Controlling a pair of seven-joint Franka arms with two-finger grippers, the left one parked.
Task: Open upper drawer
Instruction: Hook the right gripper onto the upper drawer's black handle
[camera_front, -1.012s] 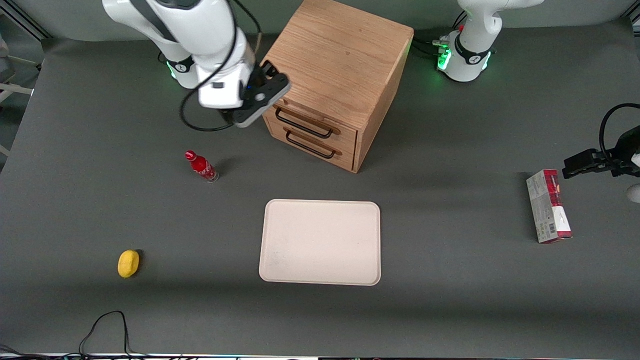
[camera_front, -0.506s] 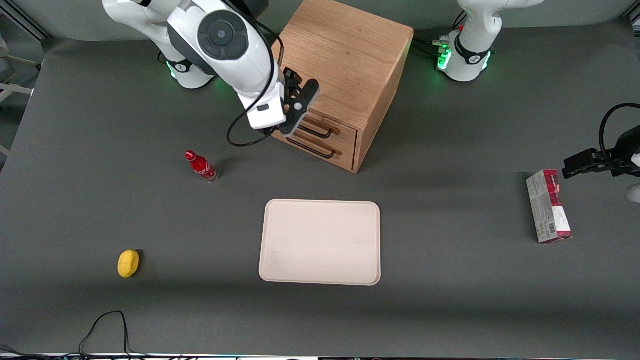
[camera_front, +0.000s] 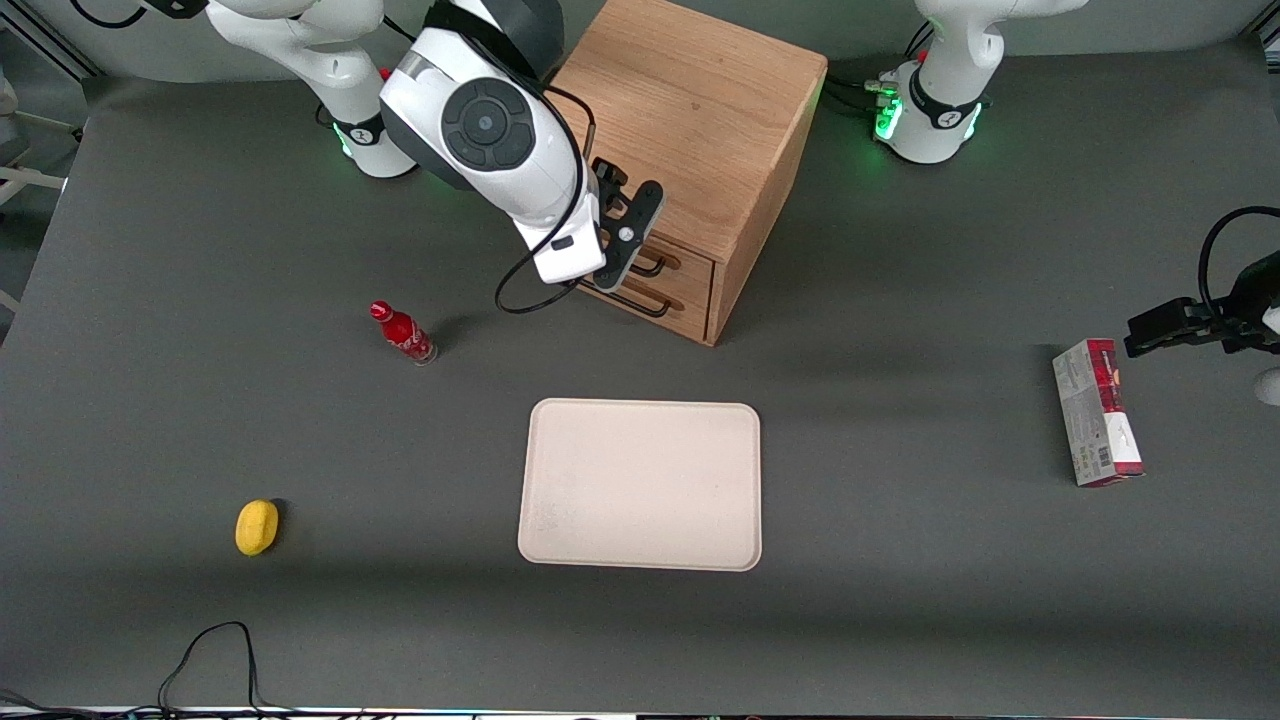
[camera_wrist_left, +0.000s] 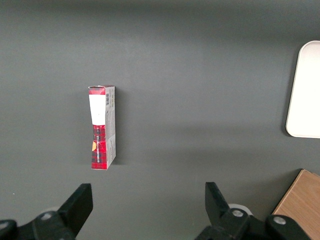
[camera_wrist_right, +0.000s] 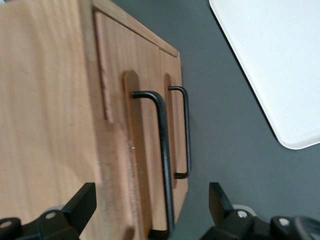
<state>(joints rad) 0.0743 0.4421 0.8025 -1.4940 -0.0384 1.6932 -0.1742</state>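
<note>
The oak cabinet (camera_front: 690, 120) stands at the back of the table. Its upper drawer (camera_front: 692, 262) looks shut, and my arm covers most of its front. My right gripper (camera_front: 626, 236) is open right in front of that drawer. In the right wrist view the upper drawer (camera_wrist_right: 142, 65) shows its black bar handle (camera_wrist_right: 164, 150), which appears between my spread fingertips (camera_wrist_right: 82, 205); the gripper (camera_wrist_right: 150, 205) is still above it, not yet around it. The lower drawer's handle (camera_wrist_right: 187, 130) lies beside it, also seen in the front view (camera_front: 640, 304).
A red bottle (camera_front: 403, 332) stands toward the working arm's end, nearer the camera than the cabinet. A cream tray (camera_front: 640, 485) lies nearer the camera, a lemon (camera_front: 257, 526) nearer still. A red-and-white box (camera_front: 1096, 412) lies toward the parked arm's end.
My right arm has swung from beside the cabinet's corner to in front of the drawers. The gripper has turned and come down toward the upper handle. The drawers have not moved.
</note>
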